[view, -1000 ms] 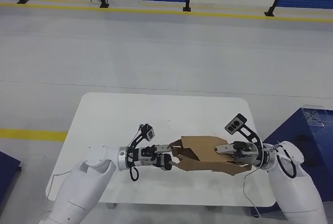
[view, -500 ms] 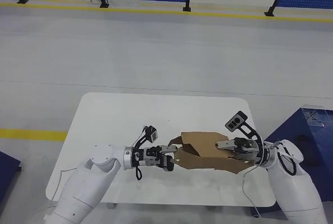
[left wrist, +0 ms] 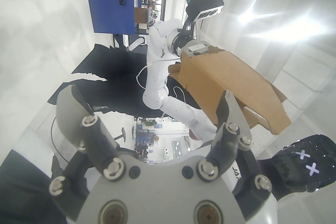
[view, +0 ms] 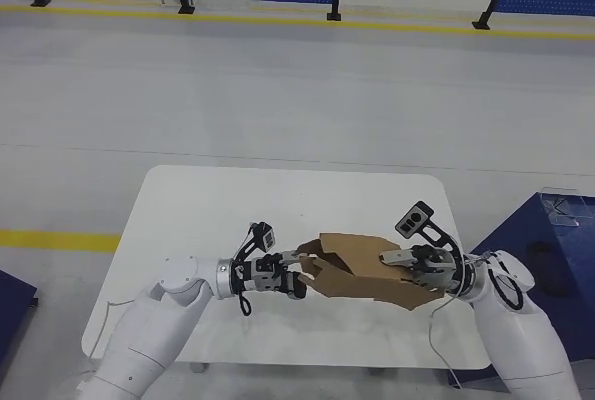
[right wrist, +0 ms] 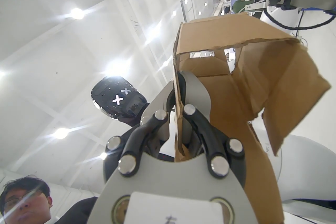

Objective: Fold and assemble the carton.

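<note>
You have the left gripper (left wrist: 148, 92) spread open at one end of the carton (view: 362, 272), above the white table (view: 217, 200). The carton sits half-opened between both arms. Your right gripper (right wrist: 179, 101) is clamped on its far-end wall

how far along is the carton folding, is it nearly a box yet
Done: the brown cardboard carton is held above the white table and opened into a rough tube. In hand: the right gripper is shut on one wall; the left gripper is open at the opposite end. Left: the end flaps stick out unfolded, so no end is closed.
</note>
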You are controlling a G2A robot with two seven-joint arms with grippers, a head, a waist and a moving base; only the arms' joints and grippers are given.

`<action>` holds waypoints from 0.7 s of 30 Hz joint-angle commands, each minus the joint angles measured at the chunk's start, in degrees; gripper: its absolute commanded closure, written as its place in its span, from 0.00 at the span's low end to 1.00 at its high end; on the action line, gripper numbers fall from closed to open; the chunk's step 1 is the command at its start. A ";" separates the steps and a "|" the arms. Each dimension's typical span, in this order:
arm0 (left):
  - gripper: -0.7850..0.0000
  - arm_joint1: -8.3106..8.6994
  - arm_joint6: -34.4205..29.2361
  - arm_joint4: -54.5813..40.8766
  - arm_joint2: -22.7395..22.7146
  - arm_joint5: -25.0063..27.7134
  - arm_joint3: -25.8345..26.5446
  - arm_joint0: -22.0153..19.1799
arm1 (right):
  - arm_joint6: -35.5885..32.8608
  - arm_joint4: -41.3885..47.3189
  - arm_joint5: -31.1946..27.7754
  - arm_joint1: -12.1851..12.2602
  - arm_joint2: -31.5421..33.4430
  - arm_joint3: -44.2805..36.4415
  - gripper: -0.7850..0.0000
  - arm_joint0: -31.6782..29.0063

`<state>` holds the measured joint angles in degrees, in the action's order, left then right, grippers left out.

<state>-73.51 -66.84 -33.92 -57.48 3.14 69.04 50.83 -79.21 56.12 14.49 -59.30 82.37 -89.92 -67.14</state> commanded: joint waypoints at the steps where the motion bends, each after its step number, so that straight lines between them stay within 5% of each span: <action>1: 0.00 0.00 0.00 0.00 0.00 0.01 0.00 0.00 | 0.00 0.00 0.00 0.00 0.00 0.00 1.00 0.00; 6: 0.00 0.02 0.49 0.17 -0.12 0.18 0.10 0.08 | 1.22 1.74 0.33 -0.07 0.27 -0.81 1.00 -0.59; 11: 0.00 2.24 12.18 10.17 -8.53 6.79 6.00 3.32 | 2.20 1.24 5.92 0.73 3.20 0.11 1.00 -0.21; 16: 0.00 5.38 25.44 35.21 -19.92 11.20 23.34 11.86 | 0.48 -5.27 11.06 2.01 4.91 1.97 1.00 1.03; 21: 0.00 6.72 34.73 70.80 -20.53 9.29 43.83 20.56 | 0.86 -8.48 11.45 3.57 2.38 1.79 1.00 0.93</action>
<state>-66.96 -34.09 23.64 -78.87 12.68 107.67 69.49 -78.41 47.97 25.89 -56.17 85.60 -87.95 -66.12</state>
